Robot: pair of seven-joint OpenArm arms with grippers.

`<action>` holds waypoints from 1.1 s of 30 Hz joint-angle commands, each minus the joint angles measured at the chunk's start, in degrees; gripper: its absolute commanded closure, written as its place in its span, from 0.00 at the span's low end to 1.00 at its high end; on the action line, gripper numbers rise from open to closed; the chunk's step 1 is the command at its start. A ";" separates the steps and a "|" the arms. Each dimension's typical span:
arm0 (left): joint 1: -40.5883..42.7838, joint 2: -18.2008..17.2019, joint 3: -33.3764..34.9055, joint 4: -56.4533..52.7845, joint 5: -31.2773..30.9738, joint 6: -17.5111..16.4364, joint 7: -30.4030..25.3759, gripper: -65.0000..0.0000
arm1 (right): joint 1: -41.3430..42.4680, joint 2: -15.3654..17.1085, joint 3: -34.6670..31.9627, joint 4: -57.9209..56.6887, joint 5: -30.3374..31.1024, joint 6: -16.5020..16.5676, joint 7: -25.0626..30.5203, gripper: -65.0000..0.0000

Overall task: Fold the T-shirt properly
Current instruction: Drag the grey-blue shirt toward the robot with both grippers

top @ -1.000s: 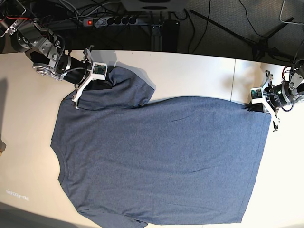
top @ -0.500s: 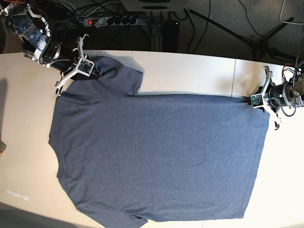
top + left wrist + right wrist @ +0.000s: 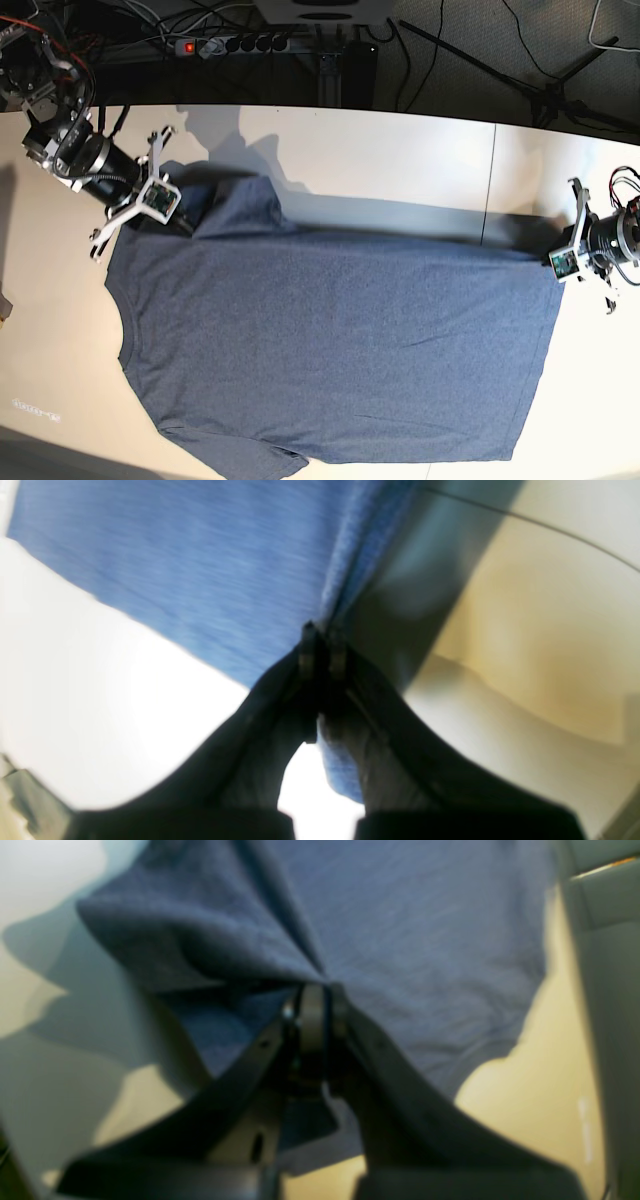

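Observation:
The blue-grey T-shirt (image 3: 340, 350) lies spread on the white table (image 3: 400, 160), plain side up, neck to the left, hem to the right. My right gripper (image 3: 188, 220) is shut on the far shoulder by the sleeve; in the right wrist view its tips (image 3: 317, 1005) pinch bunched cloth (image 3: 400, 930). My left gripper (image 3: 548, 262) is shut on the far hem corner; in the left wrist view its tips (image 3: 322, 645) clamp the hem edge (image 3: 345, 555). The far edge is held a little off the table and casts a shadow. No lettering shows.
A power strip (image 3: 240, 44), cables and a stand's legs (image 3: 560, 95) lie on the dark floor behind the table. A seam (image 3: 488, 190) crosses the table on the right. The shirt's near sleeve (image 3: 250, 462) reaches the view's bottom edge.
Both grippers have moved toward the near side with the shirt's far edge in them. The far sleeve has drawn in, and the far edge lies lower in the view.

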 commanded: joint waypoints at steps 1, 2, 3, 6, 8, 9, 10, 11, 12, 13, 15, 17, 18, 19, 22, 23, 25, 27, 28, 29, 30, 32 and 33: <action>-1.60 -1.60 -0.96 0.39 -0.15 -0.62 0.04 1.00 | 1.73 0.98 0.74 0.87 0.76 3.34 0.87 1.00; -1.92 -1.57 -0.94 0.26 -0.13 -0.62 0.07 1.00 | 2.73 0.96 0.74 0.81 1.11 3.74 0.87 1.00; -2.05 -1.57 -0.94 0.26 0.00 -0.62 0.02 1.00 | 3.69 0.96 0.74 0.74 1.11 3.74 0.87 1.00; -2.03 -1.18 -0.94 0.26 0.66 -0.62 -0.02 1.00 | 6.82 0.96 0.74 -0.66 1.11 3.72 0.90 1.00; -2.05 -0.55 -0.94 0.26 2.29 -0.62 -0.17 1.00 | 9.22 0.94 0.61 -2.84 1.53 3.93 0.94 1.00; -2.05 -0.24 -0.94 0.26 3.32 -0.62 -0.57 1.00 | 10.45 0.96 0.46 -4.00 2.51 4.33 0.94 1.00; -2.05 0.00 -0.94 0.26 4.15 -0.62 -1.25 1.00 | 11.74 0.96 0.37 -5.11 4.02 4.87 0.94 1.00; -2.05 0.13 -0.94 0.26 4.79 -0.62 -2.23 1.00 | 12.87 0.96 0.33 -6.16 5.55 5.90 0.94 1.00; -2.05 0.20 -0.94 0.17 5.42 -0.62 -3.37 1.00 | 13.88 0.96 0.31 -7.04 6.69 6.75 0.94 1.00; -2.05 0.20 -0.94 0.02 6.43 -0.62 -4.66 1.00 | 14.67 0.94 0.24 -7.72 7.37 6.91 0.94 1.00; -2.75 0.22 -0.94 -0.90 8.81 -0.62 -6.62 1.00 | 15.63 0.96 0.09 -8.70 7.48 6.91 0.94 1.00; -4.09 0.24 -0.94 -2.49 9.05 -0.62 -7.67 1.00 | 16.65 0.96 -0.70 -9.79 7.48 6.91 0.94 1.00; -5.11 0.42 -0.94 -3.43 9.03 -0.62 -7.98 1.00 | 17.38 0.96 -1.44 -10.54 7.45 6.91 0.94 1.00; -6.32 0.81 -0.94 -4.52 9.03 -0.62 -7.96 1.00 | 18.27 0.96 -2.47 -11.41 7.43 6.91 0.98 1.00; -9.97 2.25 0.15 -7.93 9.01 -0.62 -7.96 1.00 | 21.62 0.96 -7.06 -13.81 5.79 6.91 1.11 1.00; -11.28 2.80 1.31 -8.96 9.03 -0.62 -7.96 1.00 | 22.86 0.96 -8.92 -14.64 4.66 6.88 1.16 1.00; -13.77 3.87 4.81 -10.99 9.86 -0.62 -7.96 1.00 | 25.55 0.96 -12.79 -16.41 3.02 6.86 1.16 1.00; -16.48 5.20 9.14 -13.22 12.94 -0.62 -7.96 1.00 | 28.26 0.96 -16.48 -17.92 2.01 6.84 1.18 1.00; -17.88 5.97 11.32 -14.47 13.94 -0.62 -8.02 1.00 | 29.57 0.94 -18.25 -18.58 1.57 6.84 1.20 1.00; -19.43 6.78 13.42 -15.76 14.53 -0.62 -8.00 1.00 | 30.93 0.94 -20.11 -19.17 0.72 6.84 1.25 1.00; -21.00 7.58 15.15 -17.14 14.80 -0.62 -8.02 1.00 | 32.26 0.81 -21.97 -19.80 -0.31 6.84 1.38 1.00; -24.20 9.27 17.77 -20.04 14.80 -0.62 -8.02 1.00 | 34.77 0.28 -25.38 -21.05 -2.60 6.84 1.38 1.00; -25.73 10.05 18.56 -21.42 14.78 -0.62 -8.04 1.00 | 35.82 -0.02 -26.82 -21.66 -3.67 6.84 1.38 1.00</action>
